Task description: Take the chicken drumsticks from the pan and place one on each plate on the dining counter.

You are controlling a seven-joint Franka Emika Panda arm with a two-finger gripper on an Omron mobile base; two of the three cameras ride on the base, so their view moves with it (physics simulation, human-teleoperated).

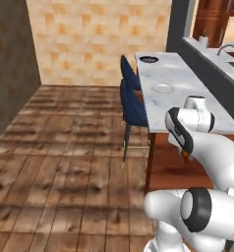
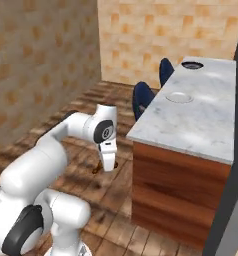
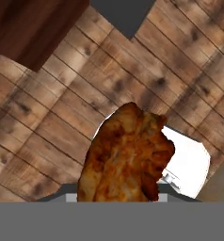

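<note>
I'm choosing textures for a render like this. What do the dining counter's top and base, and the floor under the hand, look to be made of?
The dining counter top looks like polished marble: white-grey with faint veining. Its base looks like reddish-brown finished wood, grain streaks showing. The floor looks like worn wooden planks, with seams and dark knots.

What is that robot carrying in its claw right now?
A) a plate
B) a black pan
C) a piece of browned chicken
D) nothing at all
C: the hand view has an orange-brown chicken drumstick right in front of the end effector, closed on it and held over the wooden floor beside the dining counter; the plate and the black pan lie on the counter.
</note>
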